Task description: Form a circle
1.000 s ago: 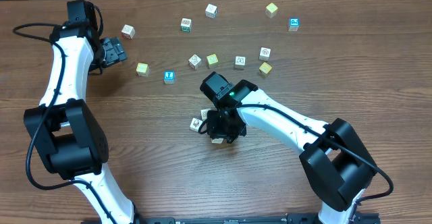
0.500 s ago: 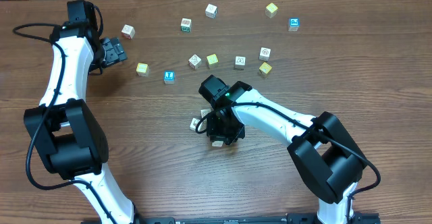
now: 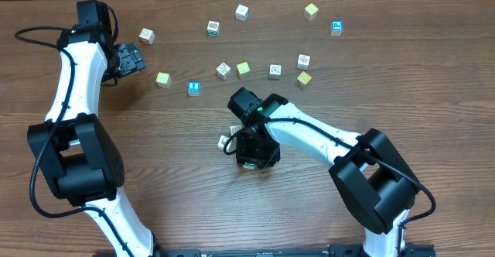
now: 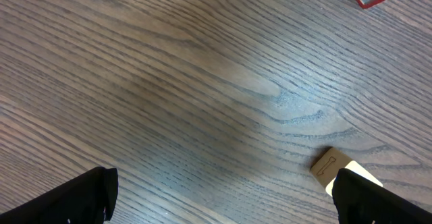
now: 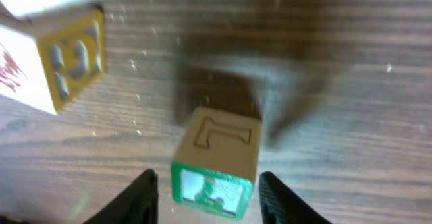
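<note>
Well, at the far left the left hand [image 3: 128, 58] hangs over bare table [image 3: 155, 179] with its fingers spread as wide as they go, holding nothing. Its own camera shows only wood grain, part of a red-and-white cube at the top right, and one small wooden cube [image 4: 333, 164] lying just ahead of one fingertip. Moving right, a yellow cube [image 3: 162, 79] and a blue-faced cube [image 3: 193, 87] lie loose among others strewn across the far half of the table, well apart from the work. Near the middle sits the circle [image 3: 225, 142], a tight little group of alphabet cubes, mostly hidden from above by the right hand [image 3: 253, 153] poised right over it. From the wrist, that hand's fingers stand parted either side of the green-faced cube [image 5: 216, 166], which rests on the table. A sliver of wood shows by one finger, and by the other I cannot tell whether it touches. A whitish cube [image 5: 54, 55] with a yellow side sits near, up and to the left. The risk, I judge, is in pulling away: a finger brushing the green-faced cube would tip or drag it, and any sideways drift would knock the close neighbour and break the group apart
</note>
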{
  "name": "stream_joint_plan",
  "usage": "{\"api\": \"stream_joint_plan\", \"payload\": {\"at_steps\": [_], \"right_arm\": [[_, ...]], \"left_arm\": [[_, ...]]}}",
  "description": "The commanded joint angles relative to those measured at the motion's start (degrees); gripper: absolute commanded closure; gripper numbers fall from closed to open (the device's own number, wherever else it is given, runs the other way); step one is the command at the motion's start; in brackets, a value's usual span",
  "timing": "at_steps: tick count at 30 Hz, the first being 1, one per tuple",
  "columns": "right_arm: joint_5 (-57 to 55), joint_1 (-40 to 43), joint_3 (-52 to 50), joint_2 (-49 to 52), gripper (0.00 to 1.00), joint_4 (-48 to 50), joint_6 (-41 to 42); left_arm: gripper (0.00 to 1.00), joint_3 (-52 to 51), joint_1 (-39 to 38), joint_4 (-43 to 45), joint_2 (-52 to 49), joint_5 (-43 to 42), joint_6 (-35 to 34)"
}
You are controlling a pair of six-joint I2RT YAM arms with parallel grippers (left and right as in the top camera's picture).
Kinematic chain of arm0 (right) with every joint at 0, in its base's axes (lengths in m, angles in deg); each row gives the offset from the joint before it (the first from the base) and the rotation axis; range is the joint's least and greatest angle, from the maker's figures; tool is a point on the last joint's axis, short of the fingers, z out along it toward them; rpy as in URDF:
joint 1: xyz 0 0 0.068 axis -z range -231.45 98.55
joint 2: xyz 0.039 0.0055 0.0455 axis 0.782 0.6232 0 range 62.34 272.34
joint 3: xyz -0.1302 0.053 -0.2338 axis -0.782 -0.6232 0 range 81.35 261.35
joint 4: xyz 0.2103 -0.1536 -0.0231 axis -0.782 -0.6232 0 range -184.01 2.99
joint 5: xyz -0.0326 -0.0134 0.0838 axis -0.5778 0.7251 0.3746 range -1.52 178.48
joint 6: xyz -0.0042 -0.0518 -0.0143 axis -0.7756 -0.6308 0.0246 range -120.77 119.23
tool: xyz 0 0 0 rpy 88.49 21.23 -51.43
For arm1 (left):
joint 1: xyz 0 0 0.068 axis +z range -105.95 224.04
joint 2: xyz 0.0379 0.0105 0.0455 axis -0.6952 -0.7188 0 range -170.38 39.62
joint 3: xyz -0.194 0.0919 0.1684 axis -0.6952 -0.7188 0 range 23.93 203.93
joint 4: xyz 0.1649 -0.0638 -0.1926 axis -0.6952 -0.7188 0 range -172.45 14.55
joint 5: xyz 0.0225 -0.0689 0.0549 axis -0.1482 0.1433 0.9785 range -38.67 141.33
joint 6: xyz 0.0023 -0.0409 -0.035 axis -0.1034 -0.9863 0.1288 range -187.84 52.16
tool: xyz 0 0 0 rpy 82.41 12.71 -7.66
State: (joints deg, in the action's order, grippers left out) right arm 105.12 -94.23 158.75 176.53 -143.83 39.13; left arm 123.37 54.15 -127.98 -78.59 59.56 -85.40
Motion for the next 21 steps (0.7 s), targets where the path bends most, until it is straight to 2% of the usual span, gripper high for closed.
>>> {"api": "stream_joint_plan", "payload": {"at_steps": [1,7,13,16,21], "right_arm": [[1.49,-0.35,-0.31,0.37,0.59,-1.70,0.20],[1.46,-0.35,-0.31,0.37,0.70,-1.70,0.20],[1.46,-0.35,-0.31,0.37,0.70,-1.38,0.11],[1.46,-0.35,-0.31,0.37,0.52,-1.44,-1.18],[1.31,-0.33,-0.31,0.37,0.49,-1.40,-1.42]], "left_arm": [[0.00,-0.35,-0.39,0.09,0.57,0.31,0.44],[0.00,-0.35,-0.39,0.09,0.57,0.31,0.44],[0.00,-0.35,-0.39,0.09,0.57,0.31,0.44],[0.00,-0.35,-0.39,0.09,0.57,0.31,0.46],[0.00,-0.35,-0.39,0.09,0.57,0.31,0.44]]}}
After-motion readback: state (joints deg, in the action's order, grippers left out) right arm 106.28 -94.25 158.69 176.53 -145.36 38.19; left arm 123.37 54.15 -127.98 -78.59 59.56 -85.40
